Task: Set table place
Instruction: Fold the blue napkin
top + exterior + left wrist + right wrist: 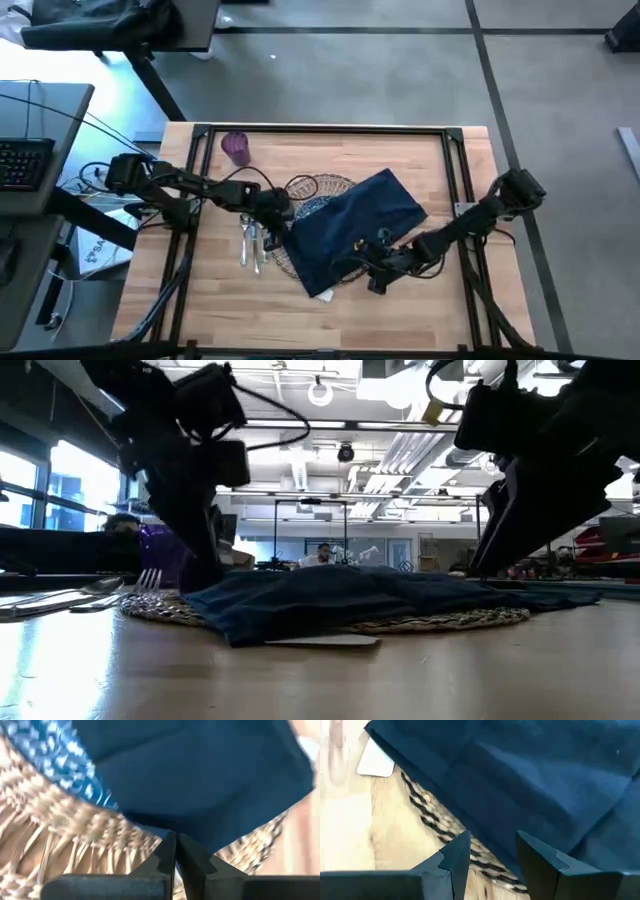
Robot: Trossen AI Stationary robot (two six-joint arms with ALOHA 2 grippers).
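Note:
The navy napkin [355, 225] lies spread over the blue-patterned plate [55, 750] and most of the woven charger [312, 186] in the middle of the table. The plate rests on the charger. My left gripper [277, 207] is shut at the napkin's left edge, above the charger's rim [75, 830]. My right gripper [375, 268] stands open over the napkin's near edge [470, 805] and the charger's rim [432, 822]; whether it touches them I cannot tell. The fork, knife and spoon [252, 241] lie on the table left of the charger. My left gripper pinches the napkin's left edge [172, 827] between its two fingertips, coming steeply down from the table's left. The fingers hide how many layers they have. The napkin stays draped over the plate and charger, and its edge sits just above the charger's rim.
A small purple cup [236, 147] stands at the far left of the table. A white tag [322, 293] sticks out on the wood from under the napkin's near corner. Bare wood lies along the near edge and at the far right.

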